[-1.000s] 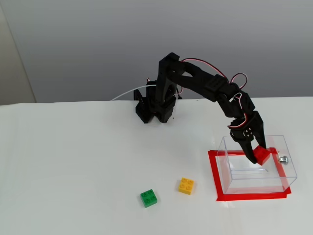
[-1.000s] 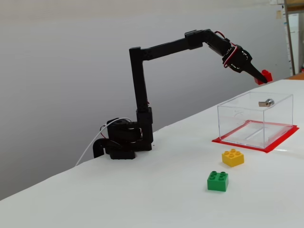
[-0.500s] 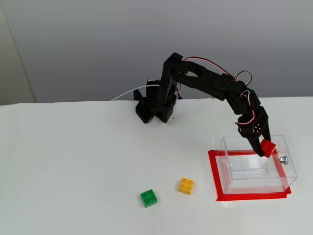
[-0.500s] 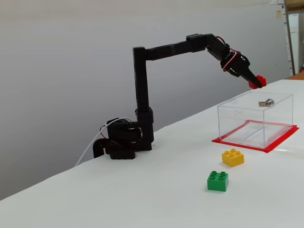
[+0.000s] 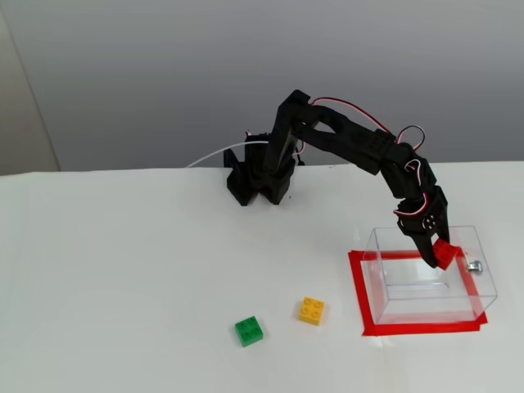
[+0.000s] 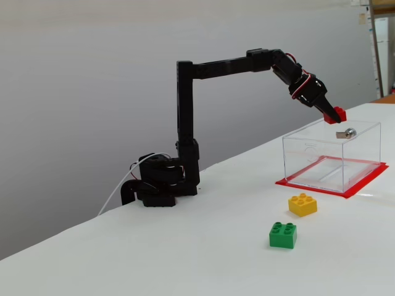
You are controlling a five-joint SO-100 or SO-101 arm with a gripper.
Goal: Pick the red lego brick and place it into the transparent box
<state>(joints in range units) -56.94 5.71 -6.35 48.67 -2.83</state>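
Pincer [image 6: 336, 115] is clamped on the small bright-red studded lego brick [image 5: 444, 254], holding it over the clear plastic rectangular box [image 6: 311, 151]. I reckon I should centre it between the walls, dip lower, then let go.

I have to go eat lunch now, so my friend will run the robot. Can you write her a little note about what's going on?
Claw: shut on the red lego brick, held up in the air over the transparent box.
Box: sits on the table inside the red tape outline, nothing in it yet.
Green brick and yellow brick: on the table beside the box, leave them.
Done: brick picked up and carried over the box.
Left: open the claw to drop the brick in.
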